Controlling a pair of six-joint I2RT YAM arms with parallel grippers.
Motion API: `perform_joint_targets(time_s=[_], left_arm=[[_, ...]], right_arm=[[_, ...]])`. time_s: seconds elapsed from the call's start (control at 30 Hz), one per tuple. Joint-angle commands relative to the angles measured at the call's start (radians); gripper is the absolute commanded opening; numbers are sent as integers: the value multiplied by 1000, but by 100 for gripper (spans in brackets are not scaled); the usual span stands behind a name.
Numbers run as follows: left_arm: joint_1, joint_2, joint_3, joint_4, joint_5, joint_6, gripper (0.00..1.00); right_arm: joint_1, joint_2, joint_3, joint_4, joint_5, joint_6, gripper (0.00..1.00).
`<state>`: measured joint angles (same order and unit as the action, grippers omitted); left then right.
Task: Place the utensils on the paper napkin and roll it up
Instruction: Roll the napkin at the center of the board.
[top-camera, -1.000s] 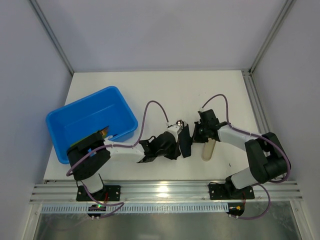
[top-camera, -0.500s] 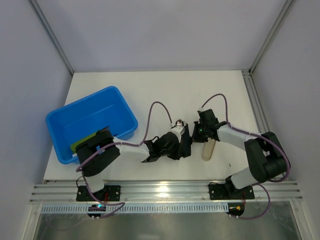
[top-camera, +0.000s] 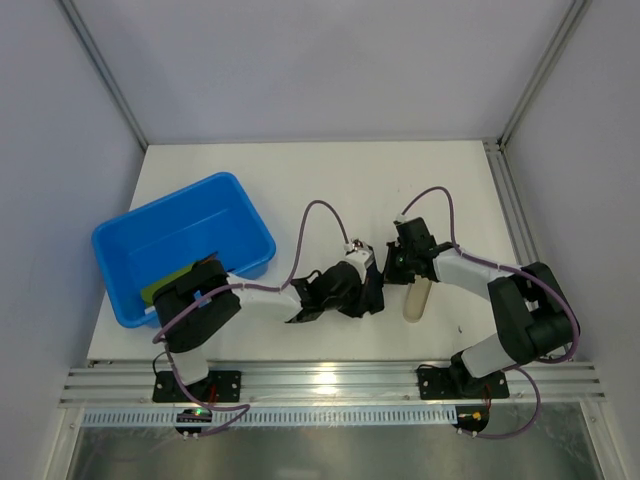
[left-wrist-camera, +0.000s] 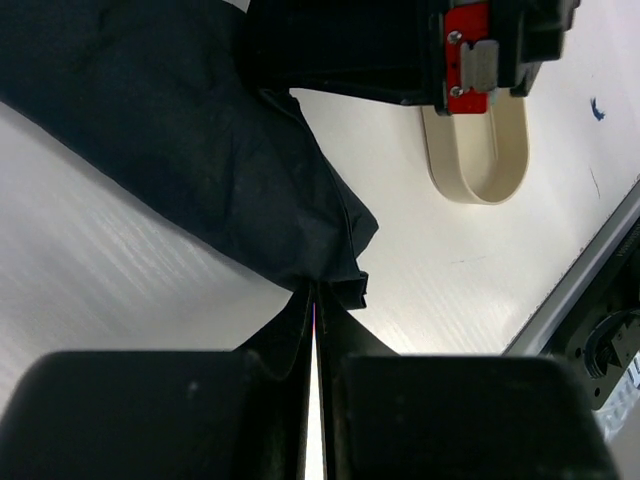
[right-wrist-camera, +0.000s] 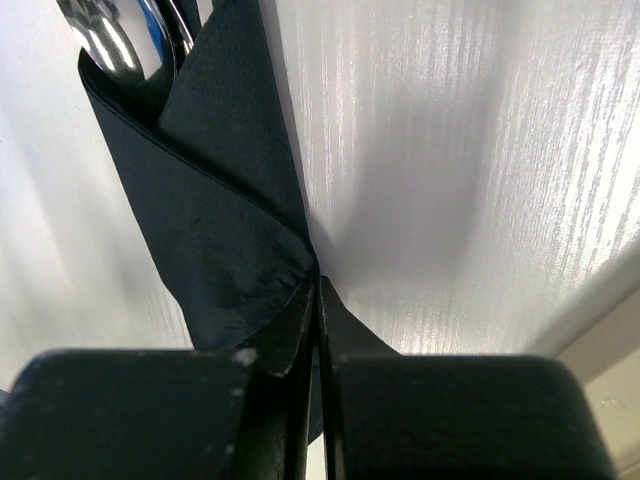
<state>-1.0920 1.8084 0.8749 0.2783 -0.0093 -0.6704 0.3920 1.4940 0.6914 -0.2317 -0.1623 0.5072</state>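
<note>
Currently the wrap looks mostly done. The utensils (right-wrist-camera: 115, 35) sit inside the paper napkin (right-wrist-camera: 220, 230); only their shiny ends show at the open upper end of the fold in the right wrist view. I cannot count the pieces or make out the fork tines.

The napkin is a loose, creased bundle rather than a tight tube. One flap crosses diagonally over the rest.

- Left gripper (left-wrist-camera: 314, 300): fingers pressed together, only a hairline gap, pinching a crumpled black tip of the napkin.
- Right gripper (right-wrist-camera: 317, 290): fingers likewise closed, nipping the right side edge of the fold, about midway along it.

Location: the bundle lies low over the table (top-camera: 300, 180), near its centre between the two wrists. Whether it rests on the surface along its full length I cannot tell.

Judged remaining: tighten or finish the roll so the flap stays down, then let go without it springing open.

Surroundings:
- The beige oval tray stands on its base just beside the right gripper, open top facing up. It is close enough to crowd any roll toward that side.
- The blue tub (top-camera: 180, 240) is well apart on the left and poses no obstruction.
- The two wrists are very near each other, leaving little room for either to turn.
</note>
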Motion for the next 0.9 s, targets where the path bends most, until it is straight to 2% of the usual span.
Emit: perform_joint_targets(time_s=[0.0, 0.1, 0.23, 0.47, 0.87], left_arm=[[0, -104, 19, -5, -55, 40, 0], [15, -124, 35, -31, -32, 64, 0], [70, -120, 18, 21, 66, 37, 0], [135, -49, -39, 260, 244, -38, 0], [123, 55, -99, 435, 301, -126, 0]], right_arm=[[11, 40, -15, -49, 49, -12, 4], [10, 35, -15, -51, 50, -13, 3], [11, 25, -13, -58, 50, -18, 4], [11, 22, -4, -61, 37, -18, 3], [11, 31, 0, -55, 24, -18, 3]])
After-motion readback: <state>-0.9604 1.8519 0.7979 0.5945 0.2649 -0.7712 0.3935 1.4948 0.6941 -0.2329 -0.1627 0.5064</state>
